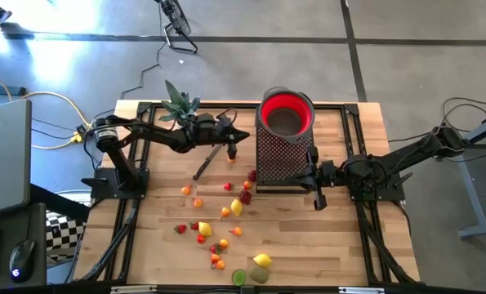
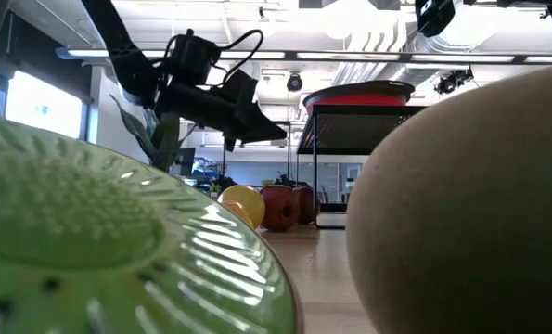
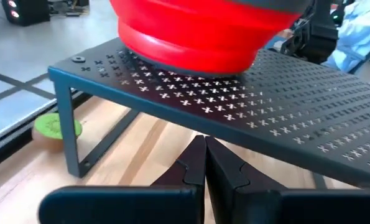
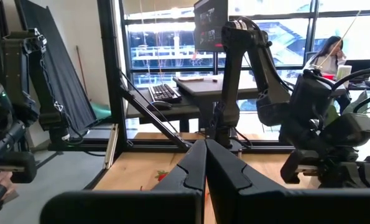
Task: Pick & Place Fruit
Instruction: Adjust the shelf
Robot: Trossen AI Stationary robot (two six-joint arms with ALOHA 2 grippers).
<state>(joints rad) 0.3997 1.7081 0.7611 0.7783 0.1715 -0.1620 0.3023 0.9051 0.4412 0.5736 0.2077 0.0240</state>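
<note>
Both end effectors, left (image 1: pixel 241 135) and right (image 1: pixel 318 202), are clenched empty; red bowl (image 1: pixel 287 112) holds no fruit (image 1: pixel 236 207).

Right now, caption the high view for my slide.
Both claws shut and empty: left claw beside the knife, right claw by the mesh rack; fruit scattered on the table.

Fruit scattered over the surface (image 1: pixel 341 245), rack and bowl toward 12 o'clock.
The bowl (image 1: pixel 287 112) sits on the rack (image 1: pixel 285 157); the plant (image 1: pixel 180 106) stands at its 9 o'clock, a knife (image 1: pixel 207 161) between them. The fruit (image 1: pixel 236 207) spreads from the rack's foot toward 6 o'clock. Left tool (image 1: pixel 244 136) beside the rack; right tool (image 1: pixel 294 180) at its 5 o'clock.
</note>
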